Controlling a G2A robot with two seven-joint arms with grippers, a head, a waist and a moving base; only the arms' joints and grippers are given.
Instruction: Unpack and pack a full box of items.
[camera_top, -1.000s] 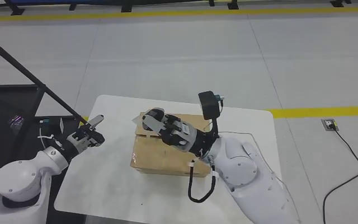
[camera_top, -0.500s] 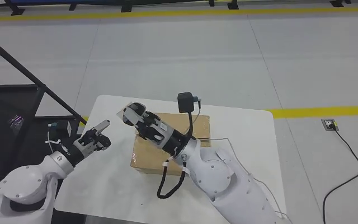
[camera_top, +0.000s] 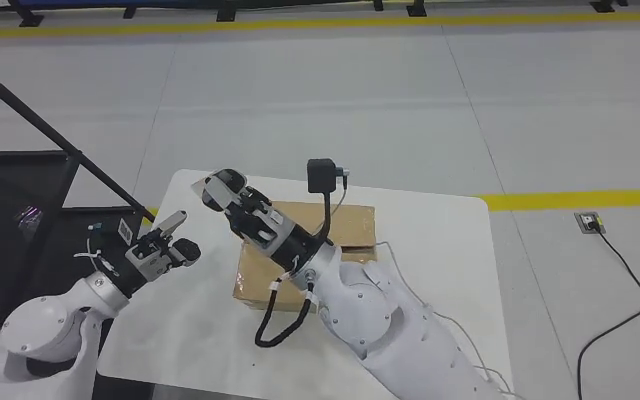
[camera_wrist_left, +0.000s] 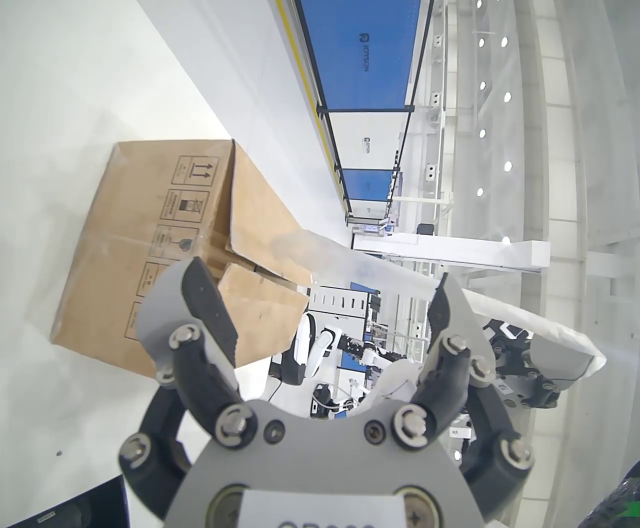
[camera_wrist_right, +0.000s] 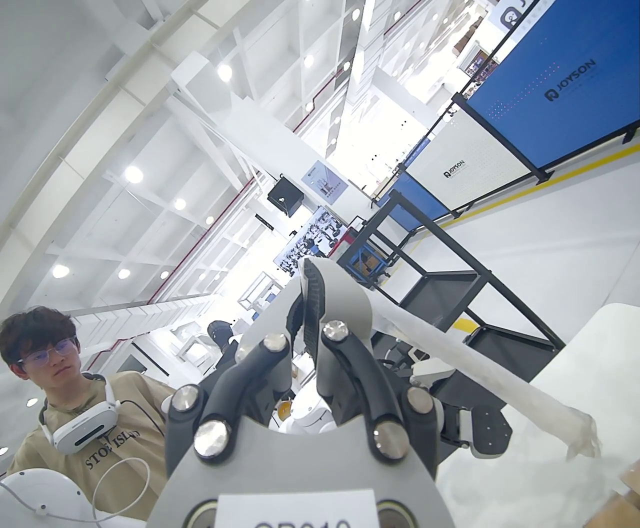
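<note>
**Right end effector grips a white packet off the box's corner; left one stands wide at 9 o'clock**

The cardboard box (camera_top: 258, 278) sits about the middle of the white desk (camera_top: 430, 225), its long sides running from 9 to 3 o'clock. In the left wrist view its top flaps are loose: one is lifted along the edge and another is folded partly down. What lies inside cannot be seen.

The right arm crosses over the box from 5 o'clock. Its right end effector (camera_top: 220, 186) is in the air off the box's 10 o'clock corner, above the far left part of the desk. Its fingers are pressed narrow on one end of a white packet (camera_wrist_right: 465, 362), a long, flat thing in pale foam-like wrap. From the fingers the packet stretches out and slopes down toward the desk, ending in a ragged, half-clear tip. Whether that tip touches the box or the desk cannot be told.

The left end effector (camera_wrist_left: 317, 280) is at 9 o'clock of the box, near it but apart from it and above the desk's left edge. Its fingers are spread wide with nothing between them. It faces the box's printed short side and the packet held up beyond it.

On the floor at 9 o'clock of the desk stands a black frame (camera_top: 40, 190). A yellow floor line (camera_top: 560, 200) runs out at 3 o'clock.
</note>
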